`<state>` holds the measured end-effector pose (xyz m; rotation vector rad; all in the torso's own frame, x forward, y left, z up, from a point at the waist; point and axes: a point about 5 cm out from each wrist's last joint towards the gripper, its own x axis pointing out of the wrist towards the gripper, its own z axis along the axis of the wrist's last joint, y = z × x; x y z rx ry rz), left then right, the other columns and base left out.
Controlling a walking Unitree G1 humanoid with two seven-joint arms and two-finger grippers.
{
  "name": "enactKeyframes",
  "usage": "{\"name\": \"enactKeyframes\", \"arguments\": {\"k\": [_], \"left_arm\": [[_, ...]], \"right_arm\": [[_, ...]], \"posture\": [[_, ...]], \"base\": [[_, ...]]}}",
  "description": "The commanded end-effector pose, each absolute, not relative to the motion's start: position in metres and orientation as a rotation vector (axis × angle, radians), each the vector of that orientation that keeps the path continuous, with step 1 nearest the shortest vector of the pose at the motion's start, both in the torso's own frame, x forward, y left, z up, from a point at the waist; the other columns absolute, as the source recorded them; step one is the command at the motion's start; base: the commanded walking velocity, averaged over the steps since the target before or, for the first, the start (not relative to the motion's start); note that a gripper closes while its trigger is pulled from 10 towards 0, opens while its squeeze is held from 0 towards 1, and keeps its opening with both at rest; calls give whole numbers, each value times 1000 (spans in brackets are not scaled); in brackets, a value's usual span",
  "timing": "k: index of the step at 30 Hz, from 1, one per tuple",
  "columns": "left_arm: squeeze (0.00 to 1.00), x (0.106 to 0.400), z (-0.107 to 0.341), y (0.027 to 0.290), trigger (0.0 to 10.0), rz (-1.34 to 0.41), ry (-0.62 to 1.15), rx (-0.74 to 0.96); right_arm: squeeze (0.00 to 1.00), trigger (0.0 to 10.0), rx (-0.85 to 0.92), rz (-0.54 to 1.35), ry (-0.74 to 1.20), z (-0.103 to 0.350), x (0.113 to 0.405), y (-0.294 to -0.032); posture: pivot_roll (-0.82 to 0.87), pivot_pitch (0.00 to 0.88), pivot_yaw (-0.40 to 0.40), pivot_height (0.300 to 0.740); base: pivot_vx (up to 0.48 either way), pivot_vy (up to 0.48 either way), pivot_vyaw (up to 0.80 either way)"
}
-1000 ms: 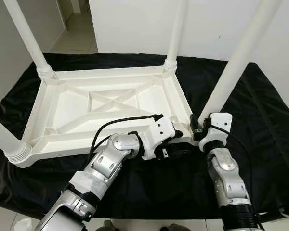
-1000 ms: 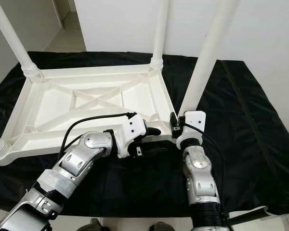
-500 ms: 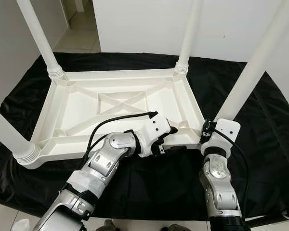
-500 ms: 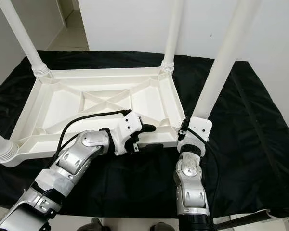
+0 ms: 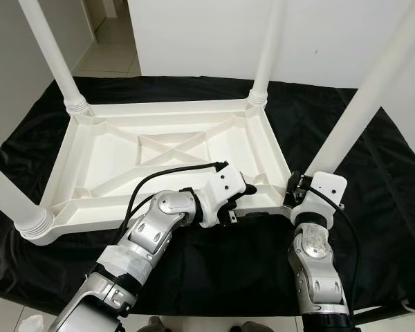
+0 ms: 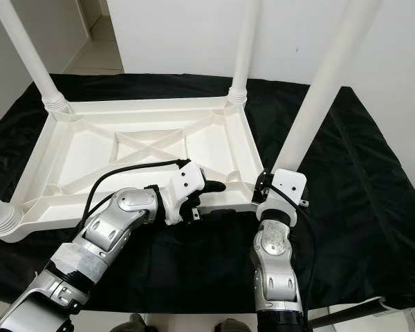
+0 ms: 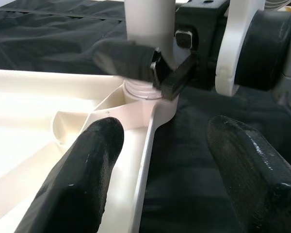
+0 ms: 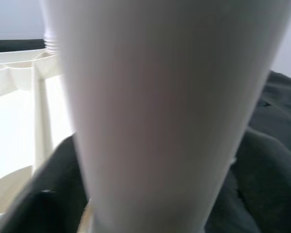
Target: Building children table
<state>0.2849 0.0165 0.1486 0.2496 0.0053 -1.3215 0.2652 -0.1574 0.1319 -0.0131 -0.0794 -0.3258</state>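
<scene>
A black cloth covered the work surface, set against a plain white wall, with pale floor tiles visible through an opening at the far left. On the cloth lay the white plastic table top, upside down, its ribbed underside with a crossed brace facing up. Four white legs stood up from its corners: the far-left leg, the far-right leg, the near-left leg with its ribbed collar, and the near-right leg.

The left gripper sat at the near rim of the table top, just beside the near-right corner. The right gripper was at the base of the near-right leg, directly across that corner from the left gripper.

The head views showed the whole table and both silver arms, but the wrists hid the fingertips. The left wrist view supplied them: the left gripper's fingers stood spread apart, one over the inside of the tray and one over the cloth, straddling the rim without gripping it. Ahead of them, the right gripper's black fingers were clamped around the leg just above its socket. The right wrist view showed the leg up close, blurred, with the table top's rim beyond it.
</scene>
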Motion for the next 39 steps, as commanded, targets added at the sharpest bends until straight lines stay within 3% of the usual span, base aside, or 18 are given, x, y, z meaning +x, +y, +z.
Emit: {"name": "enactKeyframes", "arguments": {"k": [1, 2, 3, 5, 6, 8, 12, 23, 24, 25, 26, 27, 28, 39], "left_arm": [[0, 287, 150, 17, 10000, -1322, 2, 259], [0, 287, 151, 17, 10000, -1322, 1, 259], [0, 287, 151, 17, 10000, -1327, -1, 260], [0, 287, 151, 17, 10000, -1327, -1, 260], [0, 286, 151, 17, 10000, -1333, -2, 259], [0, 280, 152, 18, 10000, -1374, -4, 245], [0, 277, 151, 19, 10000, -1391, -2, 250], [0, 269, 150, 19, 10000, -1457, 9, 255], [0, 268, 150, 18, 10000, -1460, 9, 257], [0, 268, 150, 18, 10000, -1460, 9, 257], [0, 268, 150, 18, 10000, -1461, 9, 258], [0, 268, 150, 18, 10000, -1461, 9, 258], [0, 268, 150, 18, 10000, -1459, 8, 260], [0, 268, 152, 17, 10000, -1446, 4, 258]], "right_arm": [[1000, 10000, 52, -297, -68, 131, 264, -146], [1000, 10000, 54, -240, -71, 133, 264, -145], [416, 10000, 52, -177, -76, 136, 264, -145], [416, 10000, 52, -177, -76, 136, 264, -145], [0, 10000, 41, -114, -78, 139, 264, -146], [0, 10000, -39, 90, -88, 142, 258, -154], [0, 10000, -107, 221, -70, 140, 255, -163], [0, 10000, -193, 435, 1, 132, 267, -181], [0, 4745, -199, 444, 7, 131, 271, -181], [0, 4745, -199, 444, 7, 131, 271, -181], [0, 2902, -198, 451, 13, 129, 273, -181], [0, 2902, -198, 451, 13, 129, 273, -181], [0, 0, -195, 457, 22, 127, 274, -181], [0, 0, -133, 477, 52, 118, 271, -179]], "posture": [[-77, 0, 12, 740], [-77, 0, 12, 740], [-75, 0, 13, 740], [-75, 0, 13, 740], [-74, 0, 13, 740], [-68, 0, 10, 740], [-64, 0, 10, 740], [-60, 0, 15, 740], [-56, 0, 13, 740], [-56, 0, 13, 740], [-56, 0, 13, 740], [-56, 0, 13, 740], [-53, 0, 12, 740], [-55, 0, 11, 740]], "base": [[0, 0, 0], [0, 0, 0], [0, 0, 0], [0, 0, 0], [0, 0, 0], [0, 0, 0], [0, 0, 0], [0, 0, 0], [0, 0, 0], [0, 0, 0], [0, 0, 0], [0, 0, 0], [0, 0, 0], [0, 0, 0]]}}
